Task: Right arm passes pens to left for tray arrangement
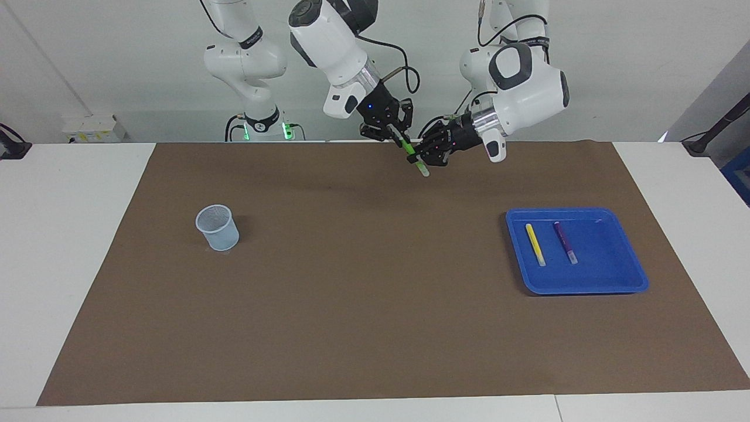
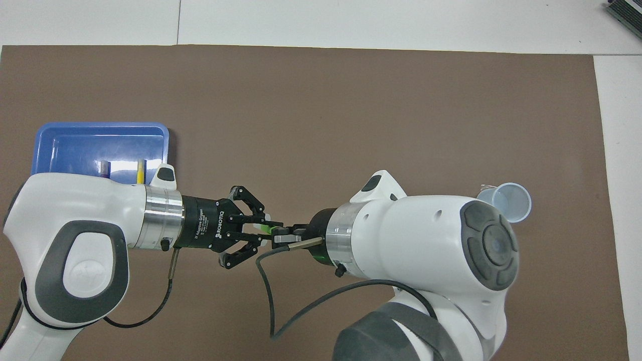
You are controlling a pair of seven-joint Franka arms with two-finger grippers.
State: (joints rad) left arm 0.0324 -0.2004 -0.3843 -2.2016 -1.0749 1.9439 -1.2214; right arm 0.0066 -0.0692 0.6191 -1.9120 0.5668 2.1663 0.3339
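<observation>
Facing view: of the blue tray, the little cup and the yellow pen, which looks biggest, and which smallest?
Largest to smallest, as they look in the facing view:
1. blue tray
2. cup
3. yellow pen
The cup and pen span a similar length, but the pen is far slimmer.

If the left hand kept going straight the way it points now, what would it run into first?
The right hand, most likely. The left hand is closing on the green pen, pointing across at the right hand, which grips the same pen head-on. Hardly any gap shows between them, though depth is hard to judge.
</observation>
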